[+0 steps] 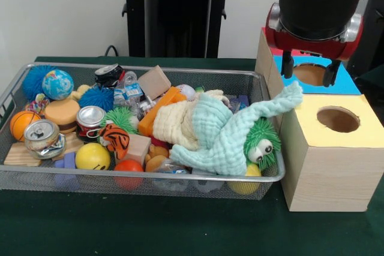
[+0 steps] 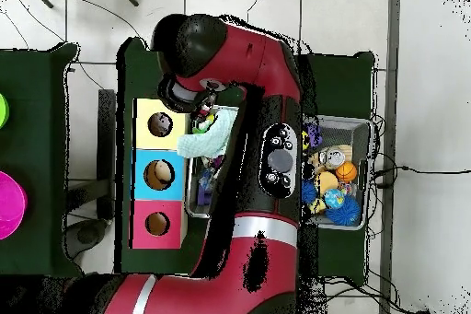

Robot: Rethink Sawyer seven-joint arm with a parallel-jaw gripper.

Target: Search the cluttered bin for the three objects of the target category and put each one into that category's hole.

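A: Where is the cluttered bin?

B: On the green worktop, its short end just beside the yellow-topped box. Wire mesh, full to the rim.

A: Contents, working out from that box end?

B: A green spiky toy with goggle eyes sits in the corner nearest the box. A pale green cloth lies over it, one end draped across the rim and touching the box. Next a cream cloth, then an orange block, a tiger toy and a yellow smiley ball. Two cans and a globe ball lie at the end farthest from the box.

A: And the boxes?

B: Behind the yellow one is a blue-topped box; the overhead view shows a red-topped box third in the row. Each top has one round hole.

A: Gripper?

B: It hangs above the yellow box's front corner, beside the bin. Jaws spread apart, nothing between them.
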